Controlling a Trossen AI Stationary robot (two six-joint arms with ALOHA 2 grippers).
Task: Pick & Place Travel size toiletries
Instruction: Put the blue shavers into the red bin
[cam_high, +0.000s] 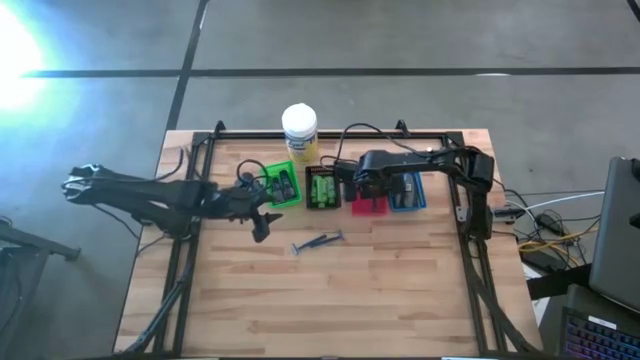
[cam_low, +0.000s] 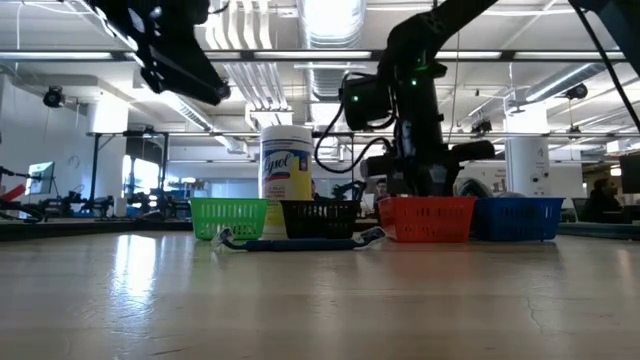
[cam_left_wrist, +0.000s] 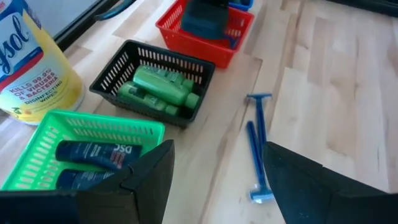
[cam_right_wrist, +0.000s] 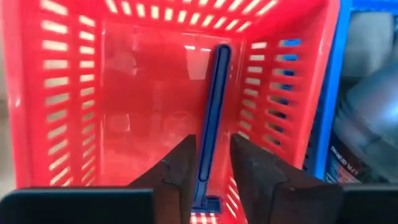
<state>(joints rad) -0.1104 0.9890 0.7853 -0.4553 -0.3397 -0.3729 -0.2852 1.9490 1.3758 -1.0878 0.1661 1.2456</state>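
A slim blue stick (cam_right_wrist: 213, 118) stands between the right fingers (cam_right_wrist: 254, 168), in the red basket (cam_right_wrist: 56, 93). Two more blue sticks (cam_left_wrist: 256, 140) lie flat on the counter (cam_left_wrist: 323, 81), near the left fingers (cam_left_wrist: 155, 180). Green packs (cam_left_wrist: 160, 88) fill the black basket (cam_left_wrist: 112, 78). Dark tubes (cam_left_wrist: 93, 154) lie in the green basket (cam_left_wrist: 43, 146).

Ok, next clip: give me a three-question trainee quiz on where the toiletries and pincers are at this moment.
1. True or false: the right pincer holds a blue razor over the red basket.
2. Which basket holds the green packs? A green, B black, C blue.
3. Fill in: two blue razors lie on the ____ near the left pincer.
Key: 1 false; 2 B, the black basket; 3 table.
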